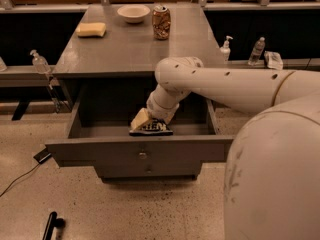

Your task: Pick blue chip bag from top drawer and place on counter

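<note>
The top drawer stands pulled open below the counter. The blue chip bag lies flat inside the drawer, against the inside of its front panel, near the middle. My gripper reaches down into the drawer from the right and sits right on the bag's upper left edge. Its pale yellowish tip is touching or just above the bag. The white arm hides the bag's far side.
On the counter stand a yellow sponge at the back left, a white bowl and a brown patterned can at the back. Bottles stand on a low ledge to the right. A black object lies on the floor.
</note>
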You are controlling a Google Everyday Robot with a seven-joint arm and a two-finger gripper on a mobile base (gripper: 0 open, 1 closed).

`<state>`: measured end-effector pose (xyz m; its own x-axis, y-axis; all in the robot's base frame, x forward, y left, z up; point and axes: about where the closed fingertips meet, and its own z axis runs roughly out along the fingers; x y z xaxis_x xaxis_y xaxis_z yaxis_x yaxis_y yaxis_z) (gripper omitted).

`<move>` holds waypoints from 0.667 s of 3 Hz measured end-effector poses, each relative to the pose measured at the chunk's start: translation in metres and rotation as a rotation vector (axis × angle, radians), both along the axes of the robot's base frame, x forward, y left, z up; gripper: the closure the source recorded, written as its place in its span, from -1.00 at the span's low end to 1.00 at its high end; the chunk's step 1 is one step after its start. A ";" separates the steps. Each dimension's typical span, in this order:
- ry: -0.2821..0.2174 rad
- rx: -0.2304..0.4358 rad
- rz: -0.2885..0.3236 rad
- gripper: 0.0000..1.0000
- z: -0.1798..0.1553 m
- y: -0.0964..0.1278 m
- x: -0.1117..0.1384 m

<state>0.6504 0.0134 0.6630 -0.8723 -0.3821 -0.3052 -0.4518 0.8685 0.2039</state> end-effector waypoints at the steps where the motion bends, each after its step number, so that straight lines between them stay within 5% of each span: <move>1: -0.021 -0.032 -0.008 -0.05 -0.002 0.004 0.008; 2: -0.044 0.041 -0.091 0.42 0.002 0.004 0.010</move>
